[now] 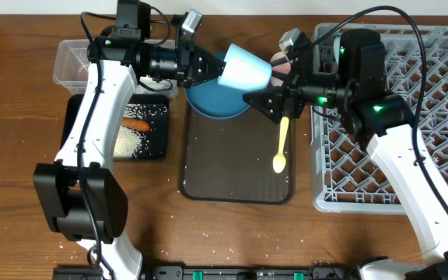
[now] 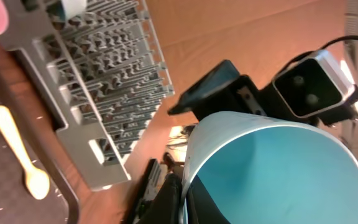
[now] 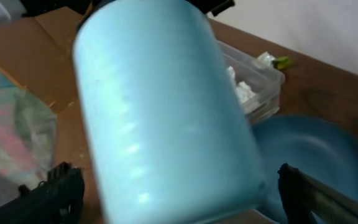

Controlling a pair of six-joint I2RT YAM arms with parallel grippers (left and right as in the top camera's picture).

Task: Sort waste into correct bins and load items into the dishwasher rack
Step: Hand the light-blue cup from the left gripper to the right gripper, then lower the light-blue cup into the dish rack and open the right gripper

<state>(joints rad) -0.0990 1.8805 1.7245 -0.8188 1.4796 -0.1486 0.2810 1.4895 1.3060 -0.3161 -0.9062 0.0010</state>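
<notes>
The light blue cup (image 1: 244, 68) hangs on its side above the dark blue plate (image 1: 208, 105). My left gripper (image 1: 215, 70) is shut on the cup's rim (image 2: 188, 199), one finger inside and one outside. My right gripper (image 1: 273, 80) is open around the cup's base end (image 3: 179, 199), with its fingers (image 3: 48, 193) standing a little off the cup (image 3: 166, 118) on each side. The pink cup (image 1: 283, 67) is at the far-left corner of the dishwasher rack (image 1: 411, 117). The pale yellow spoon (image 1: 282, 144) lies on the brown tray (image 1: 236, 175).
The clear tub (image 1: 76, 62) holds white tissues (image 3: 238, 87), and a green wrapper (image 3: 281, 61) lies behind it. A black tray (image 1: 150, 148) holds the carrot (image 1: 136, 124) and rice (image 1: 129, 141). Stray grains dot the wooden table (image 1: 208, 229).
</notes>
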